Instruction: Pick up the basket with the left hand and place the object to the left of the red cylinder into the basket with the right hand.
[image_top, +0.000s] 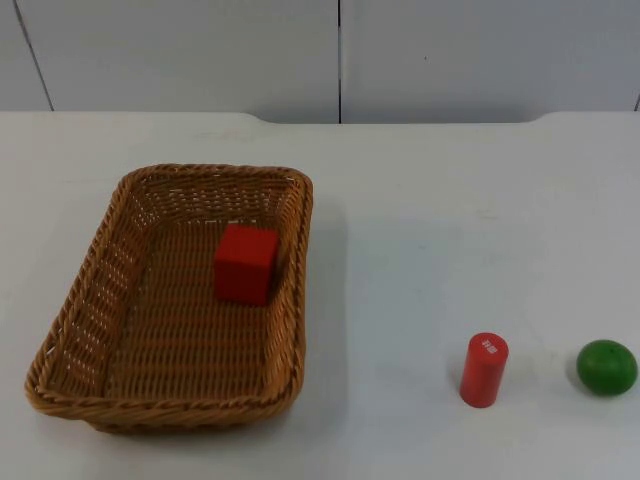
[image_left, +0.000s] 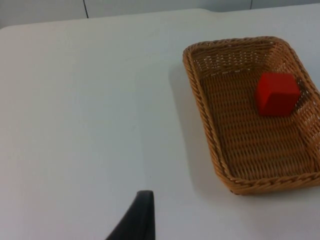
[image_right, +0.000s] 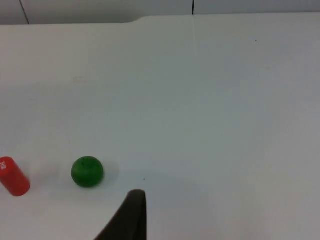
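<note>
A brown wicker basket (image_top: 70, 330) rests on the left half of the white table. A red cube (image_top: 245, 263) lies inside it, near its right wall. The left wrist view takes in the basket (image_left: 200, 115) and the cube (image_left: 276, 94), with my left gripper (image_left: 137, 220) over bare table, well apart from the basket's long side. A red cylinder (image_top: 484, 369) stands upright at the front right, and a green ball (image_top: 606, 366) lies just right of it. My right gripper (image_right: 131, 215) hangs over bare table, short of the ball (image_right: 87, 171) and the cylinder (image_right: 13, 176), touching neither.
The grey partition wall (image_top: 340, 55) closes off the table's far edge. Bare white table (image_top: 420, 230) lies between the basket and the cylinder.
</note>
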